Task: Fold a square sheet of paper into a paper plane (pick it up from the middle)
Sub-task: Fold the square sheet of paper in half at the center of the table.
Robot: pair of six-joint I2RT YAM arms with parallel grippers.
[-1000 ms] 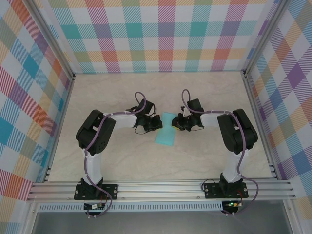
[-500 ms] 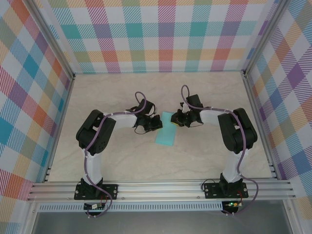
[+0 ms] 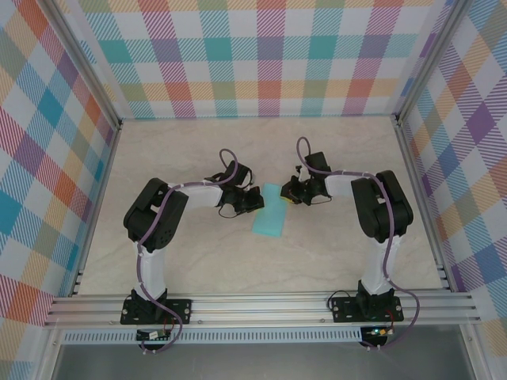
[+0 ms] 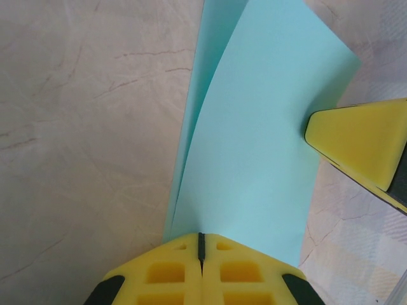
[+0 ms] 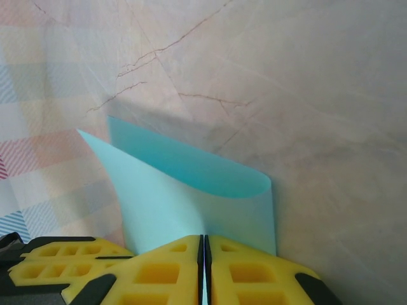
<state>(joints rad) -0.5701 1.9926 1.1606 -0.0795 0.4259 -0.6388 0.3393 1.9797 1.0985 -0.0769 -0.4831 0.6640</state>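
step: looks like the first half-fold | square sheet of paper (image 3: pixel 268 217) doubled over, mid-table between my arms | left gripper (image 4: pixel 201 237) pinched shut on it, right gripper (image 5: pixel 203 240) slightly open opposite | long axis near-to-far, far end tilting right | next: I flatten the crease, edges aligned

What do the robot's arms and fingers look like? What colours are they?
The left arm and the right arm both have chunky black joints joined by white tubes. A thin purple cable loops along each one. The fingers are bright yellow blocks with little square pockets and black trim at the sides.
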